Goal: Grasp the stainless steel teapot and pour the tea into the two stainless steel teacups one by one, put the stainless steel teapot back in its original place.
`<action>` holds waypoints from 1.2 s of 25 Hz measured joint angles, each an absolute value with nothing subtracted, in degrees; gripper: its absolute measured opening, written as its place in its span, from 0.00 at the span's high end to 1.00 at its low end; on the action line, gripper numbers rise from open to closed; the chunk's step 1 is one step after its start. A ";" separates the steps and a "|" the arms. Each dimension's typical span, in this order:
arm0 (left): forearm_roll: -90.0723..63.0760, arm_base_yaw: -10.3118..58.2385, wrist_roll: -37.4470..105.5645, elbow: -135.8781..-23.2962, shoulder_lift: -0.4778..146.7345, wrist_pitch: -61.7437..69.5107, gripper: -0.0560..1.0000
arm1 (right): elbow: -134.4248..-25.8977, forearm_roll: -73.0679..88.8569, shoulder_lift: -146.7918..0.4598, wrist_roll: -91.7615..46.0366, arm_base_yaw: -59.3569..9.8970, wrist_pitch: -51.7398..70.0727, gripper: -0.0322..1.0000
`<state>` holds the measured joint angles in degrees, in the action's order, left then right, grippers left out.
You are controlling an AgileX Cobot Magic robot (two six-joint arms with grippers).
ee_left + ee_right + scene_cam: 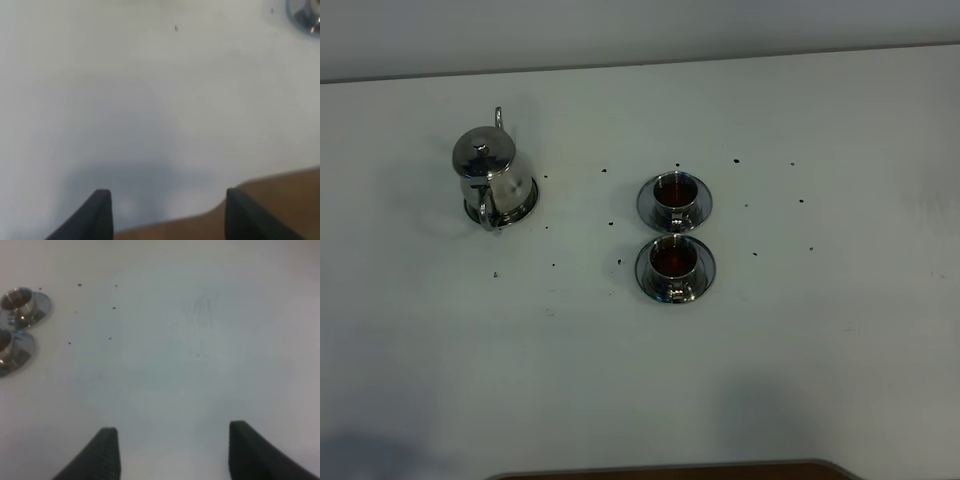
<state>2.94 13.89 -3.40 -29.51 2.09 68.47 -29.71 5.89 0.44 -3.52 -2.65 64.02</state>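
Observation:
The stainless steel teapot (pixel 492 172) stands upright at the left of the white table on its round steel disc (pixel 527 203), the original place, lid on and spout pointing to the back. To its right the two stainless steel teacups, far (pixel 674 192) and near (pixel 673 258), sit on their saucers, each holding dark reddish tea. Both cups (pixel 19 300) (pixel 4 342) also show in the right wrist view, well away from my right gripper (pixel 172 452), which is open and empty. My left gripper (pixel 167 212) is open over bare table near the front edge. Neither arm shows in the high view.
Small dark specks (pixel 604 171) are scattered on the tabletop around the cups and teapot. A brown strip (pixel 280 200) past the table's front edge lies under the left gripper. A shiny steel rim (pixel 304 12) pokes into the left wrist view; which piece it is I cannot tell.

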 joint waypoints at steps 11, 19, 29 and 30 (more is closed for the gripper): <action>3.69 13.89 -4.06 -29.51 0.44 68.47 0.43 | -29.71 5.89 0.44 -3.52 -2.65 64.02 0.50; 3.07 13.89 -4.71 -27.54 0.44 63.24 0.43 | -29.71 5.89 0.44 -3.52 -2.65 64.02 0.50; 1.91 9.24 -4.73 -26.15 0.44 61.15 0.43 | -29.71 5.89 0.44 -3.52 -2.65 64.02 0.50; 1.77 7.00 -4.65 -26.15 0.44 61.15 0.43 | -29.71 5.89 0.44 -3.52 -2.65 64.02 0.50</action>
<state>1.77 7.00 -4.65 -26.15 0.44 61.15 -29.71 5.89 0.44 -3.52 -2.65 64.02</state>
